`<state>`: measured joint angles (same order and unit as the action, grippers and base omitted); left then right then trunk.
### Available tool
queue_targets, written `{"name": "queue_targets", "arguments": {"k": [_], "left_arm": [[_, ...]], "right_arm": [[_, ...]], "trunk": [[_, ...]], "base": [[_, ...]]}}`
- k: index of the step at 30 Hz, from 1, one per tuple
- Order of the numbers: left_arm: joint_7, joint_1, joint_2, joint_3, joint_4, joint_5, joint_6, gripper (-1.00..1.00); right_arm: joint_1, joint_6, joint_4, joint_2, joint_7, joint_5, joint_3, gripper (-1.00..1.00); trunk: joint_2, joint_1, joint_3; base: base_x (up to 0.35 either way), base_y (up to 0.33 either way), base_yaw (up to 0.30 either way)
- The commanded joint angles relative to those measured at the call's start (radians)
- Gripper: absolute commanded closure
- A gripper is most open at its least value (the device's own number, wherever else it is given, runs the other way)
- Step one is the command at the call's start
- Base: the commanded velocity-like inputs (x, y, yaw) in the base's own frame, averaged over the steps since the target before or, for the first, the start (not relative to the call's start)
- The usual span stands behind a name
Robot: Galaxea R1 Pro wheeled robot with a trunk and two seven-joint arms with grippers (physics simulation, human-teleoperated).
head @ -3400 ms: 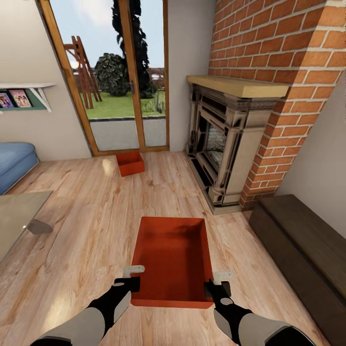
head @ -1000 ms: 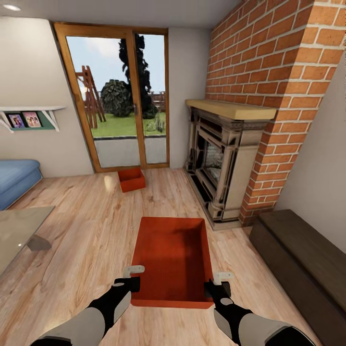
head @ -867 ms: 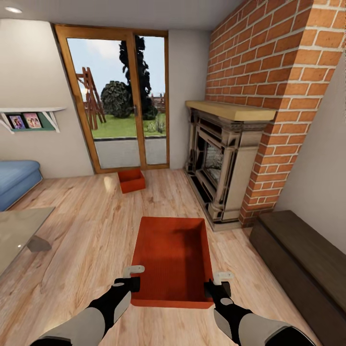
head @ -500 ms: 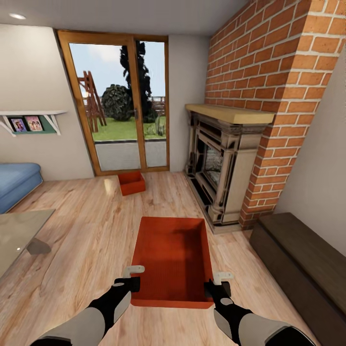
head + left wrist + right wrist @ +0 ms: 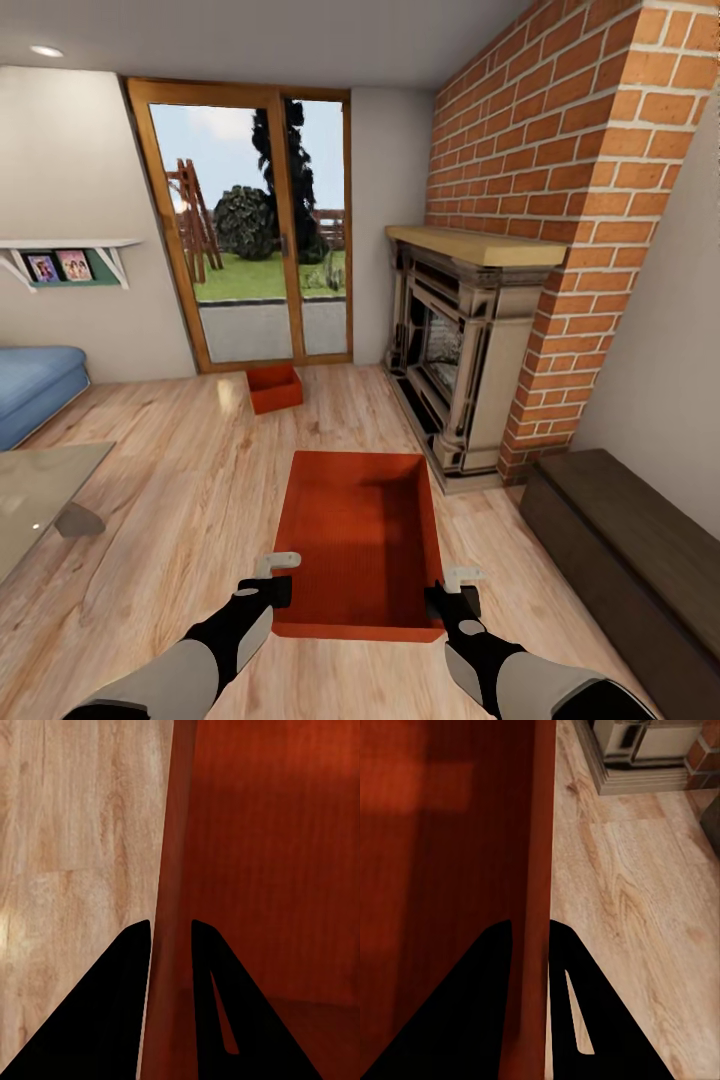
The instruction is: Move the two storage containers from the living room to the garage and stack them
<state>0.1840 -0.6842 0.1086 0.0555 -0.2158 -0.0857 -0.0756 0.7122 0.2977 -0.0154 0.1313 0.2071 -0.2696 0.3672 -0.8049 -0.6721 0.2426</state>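
Note:
I hold one orange-red storage container point(image 5: 360, 540) in front of me above the wood-plank living room floor. My left gripper point(image 5: 272, 578) is shut on its left wall point(image 5: 171, 907), with one finger on each side of the wall. My right gripper point(image 5: 452, 587) is shut on its right wall point(image 5: 540, 870) in the same way. The other storage container point(image 5: 274, 387) sits on the planks far ahead, by the glass doors point(image 5: 255, 220).
A brick fireplace point(image 5: 465, 350) stands ahead on the right, with a dark low bench point(image 5: 630, 560) nearer along the right wall. A glass table point(image 5: 40, 495) and a blue sofa point(image 5: 35, 390) are on the left. Open planks lie between me and the doors.
The whole view has shifted: the doors, the fireplace and the far container sit lower, so the camera has tilted up. The held container and both grippers keep their place in the view.

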Motion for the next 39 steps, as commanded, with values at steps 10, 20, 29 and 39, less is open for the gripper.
{"name": "queue_targets", "arguments": {"k": [10,20,29,39], "left_arm": [[0.025,0.0,-0.009,-0.014,0.0,0.0,-0.007,1.0],[0.026,0.0,-0.01,-0.014,0.0,0.0,-0.007,1.0],[0.026,0.0,-0.01,-0.014,0.0,0.0,-0.007,1.0],[0.026,0.0,-0.009,-0.014,0.0,0.0,-0.007,1.0]], "right_arm": [[0.001,0.001,0.003,0.001,0.0,0.013,-0.03,1.0],[0.001,0.001,0.003,0.001,0.0,0.013,-0.03,1.0],[0.001,0.001,0.003,0.001,0.0,0.013,-0.03,1.0],[0.001,0.001,0.003,0.001,0.0,0.013,-0.03,1.0]], "trunk": [[-0.001,0.0,-0.015],[-0.001,0.0,-0.031],[-0.001,0.0,-0.045],[-0.001,0.0,-0.061]], "base": [[0.0,0.0,0.0],[0.0,0.0,0.0],[0.0,0.0,0.0],[0.0,0.0,0.0]]}}
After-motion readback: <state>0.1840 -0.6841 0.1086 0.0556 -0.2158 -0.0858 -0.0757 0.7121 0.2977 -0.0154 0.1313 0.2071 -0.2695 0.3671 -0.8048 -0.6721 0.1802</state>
